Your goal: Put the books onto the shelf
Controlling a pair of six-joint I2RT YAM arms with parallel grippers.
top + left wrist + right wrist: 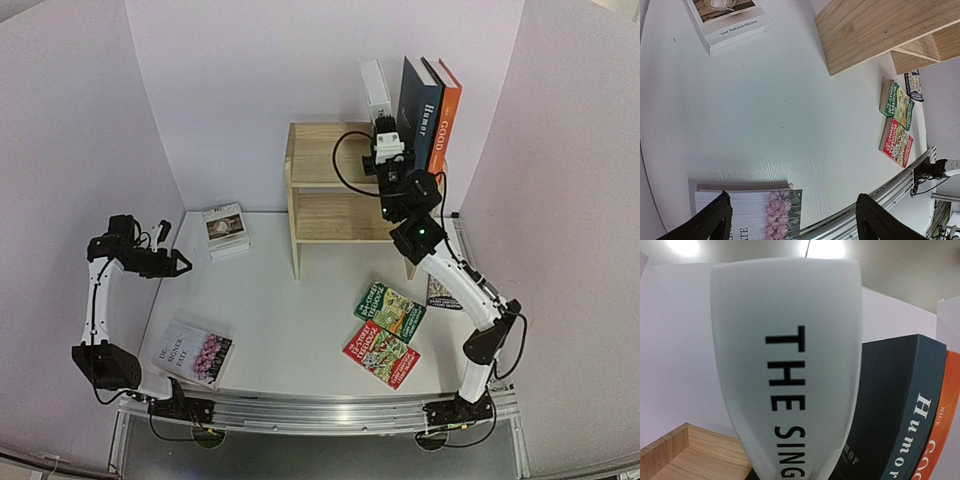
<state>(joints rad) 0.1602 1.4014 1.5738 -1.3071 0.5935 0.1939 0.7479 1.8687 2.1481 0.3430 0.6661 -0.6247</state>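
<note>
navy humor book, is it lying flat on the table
No, the navy Humor book stands upright on top of the shelf, beside the orange GOOD book.

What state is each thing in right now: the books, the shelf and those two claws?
Shelf, upright, books on top.
White book, upright, gripped.
Navy book, standing on top.
Orange book, standing on top.
Green paperback, flat on table.
Red paperback, flat on table.
Dark paperback, flat on table.
Flower book, flat on table.
Photo-cover book, flat on table.
Left gripper, open, empty.
Right gripper, shut on white book.
</note>
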